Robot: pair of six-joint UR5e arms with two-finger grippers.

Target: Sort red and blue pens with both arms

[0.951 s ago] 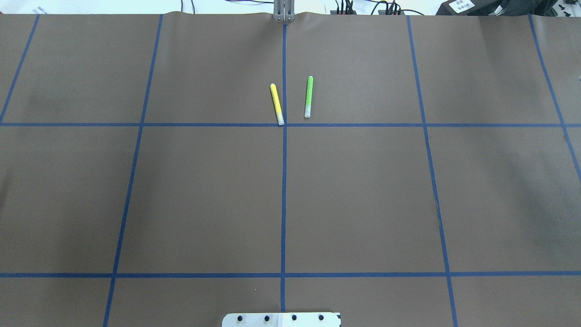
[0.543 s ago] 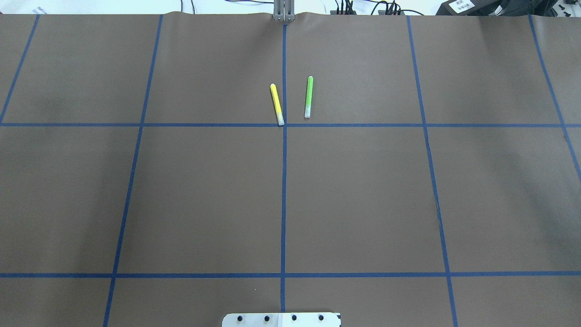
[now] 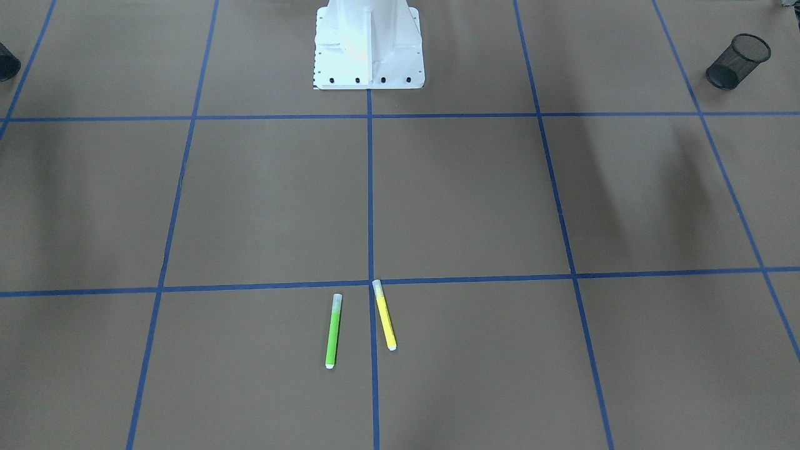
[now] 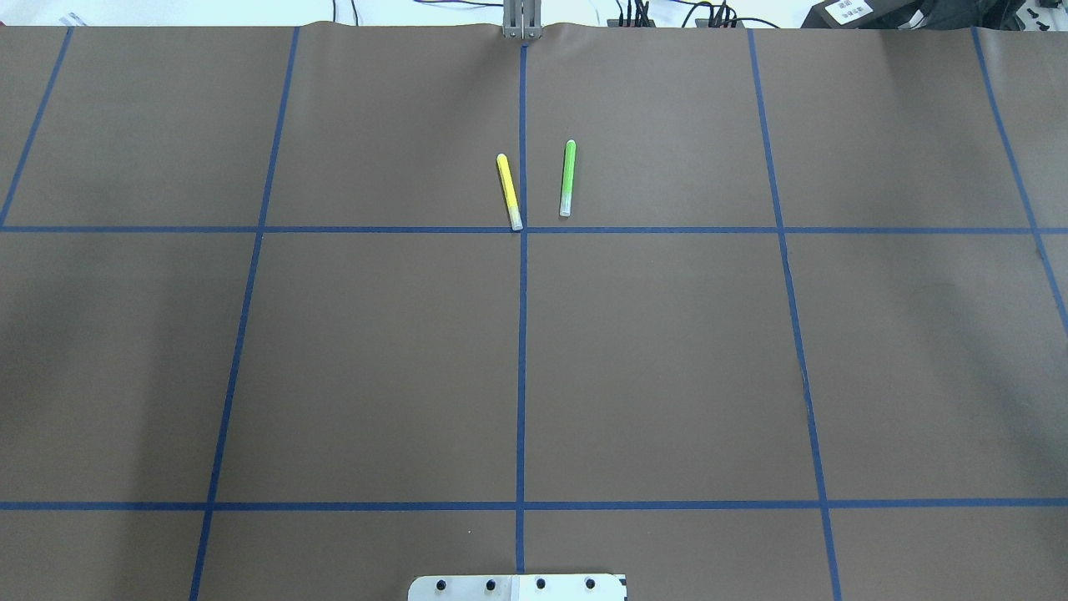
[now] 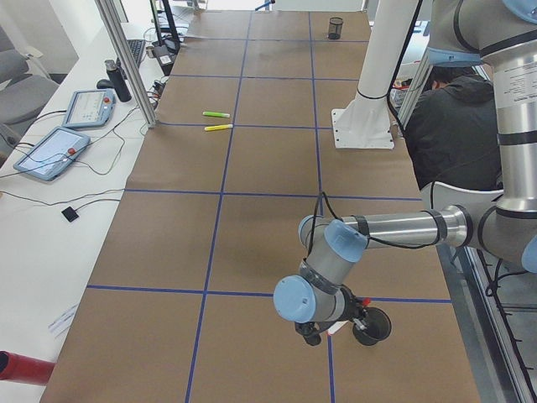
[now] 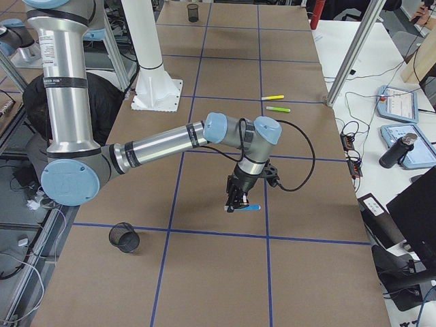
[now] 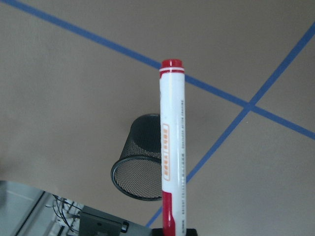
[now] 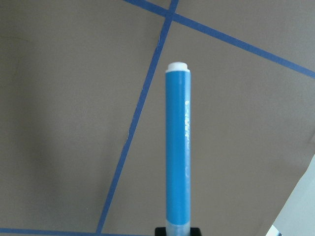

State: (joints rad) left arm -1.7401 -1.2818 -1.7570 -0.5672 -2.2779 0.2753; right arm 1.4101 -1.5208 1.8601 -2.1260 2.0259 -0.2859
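In the left wrist view, the red pen (image 7: 172, 147), white-barrelled with red ends, sticks out of my left gripper (image 7: 172, 231), which is shut on it. It hangs just above a black mesh cup (image 7: 138, 164). The exterior left view shows this gripper (image 5: 323, 329) beside that cup (image 5: 372, 326). The blue pen (image 8: 178, 147) juts from my right gripper (image 8: 178, 231), shut on its clear-capped end. In the exterior right view this pen (image 6: 249, 207) is held high over the brown mat, well away from the other mesh cup (image 6: 125, 237).
A yellow highlighter (image 4: 509, 191) and a green highlighter (image 4: 567, 178) lie side by side at the far middle of the table. The white robot base (image 3: 369, 50) stands at the near edge. A person (image 5: 445, 126) sits behind the base.
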